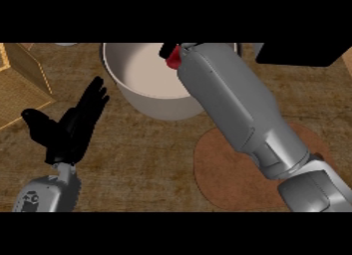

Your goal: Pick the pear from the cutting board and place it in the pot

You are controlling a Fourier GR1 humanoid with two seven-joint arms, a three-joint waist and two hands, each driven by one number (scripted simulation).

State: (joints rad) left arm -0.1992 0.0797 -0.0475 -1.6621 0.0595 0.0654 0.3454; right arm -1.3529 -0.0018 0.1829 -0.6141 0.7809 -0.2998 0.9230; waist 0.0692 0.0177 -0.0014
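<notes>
Overhead, right arm [237, 109] over white pot [134, 92], its fingers unclear, left hand [68, 129] fingers spread.

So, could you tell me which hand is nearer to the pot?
The right. The right hand is over the pot at its far rim, mostly hidden by the forearm; the left hand rests open beside the pot, apart from it.
</notes>
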